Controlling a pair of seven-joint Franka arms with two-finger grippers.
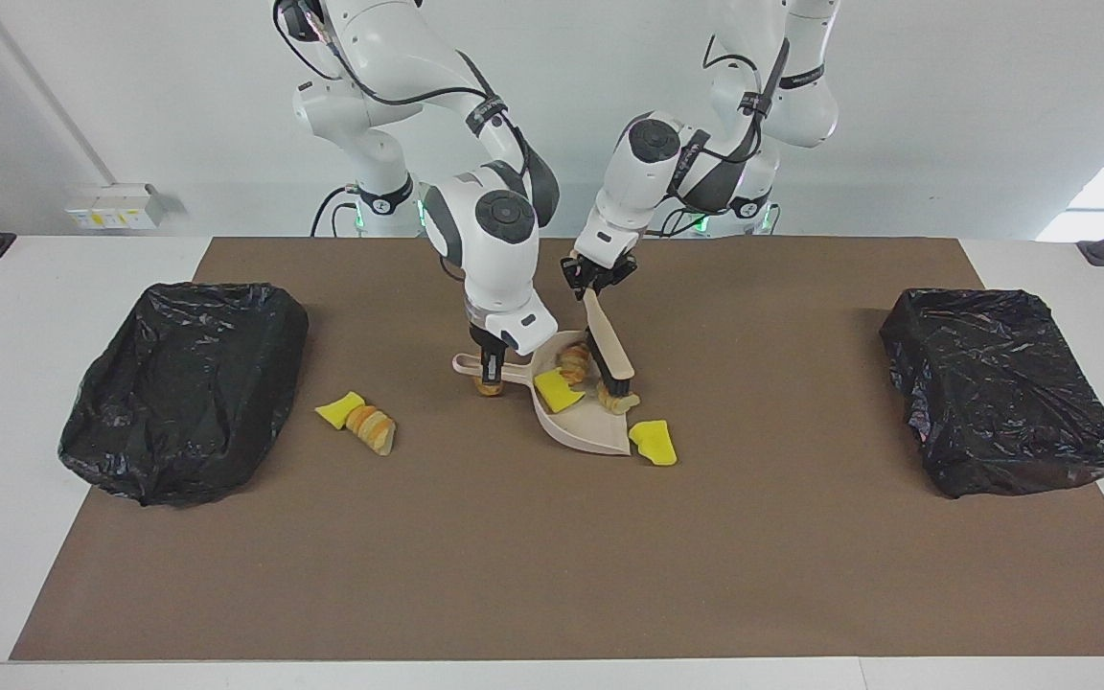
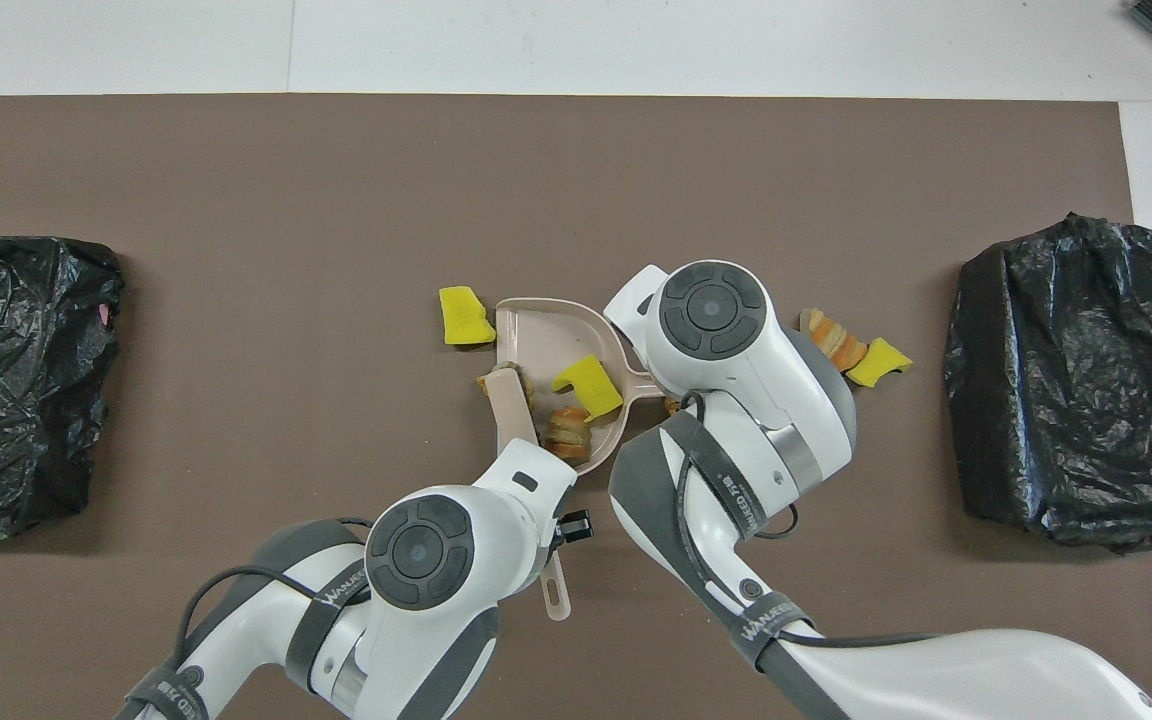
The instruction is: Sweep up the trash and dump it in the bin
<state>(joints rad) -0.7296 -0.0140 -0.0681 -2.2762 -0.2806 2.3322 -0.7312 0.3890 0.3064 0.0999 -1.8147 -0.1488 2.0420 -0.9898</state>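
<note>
Left gripper [image 1: 594, 280] clamped brush [image 1: 609, 353], bristles on roll [image 1: 617, 401] at dustpan [image 1: 583, 428] mouth. Right gripper [image 1: 487, 369] shut on dustpan handle. 1 sponge [image 1: 654, 442] lay just outside rim, nearer left arm.

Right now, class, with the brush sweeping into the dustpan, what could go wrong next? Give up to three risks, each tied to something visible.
1. The roll lies at the dustpan's open lip beside the brush; it could roll back onto the mat.
2. The sponge touches the lip outside, so lifting the pan may leave it.
3. The right claw holds only the thin handle; a hard push by the left claw's brush might twist the pan.
</note>
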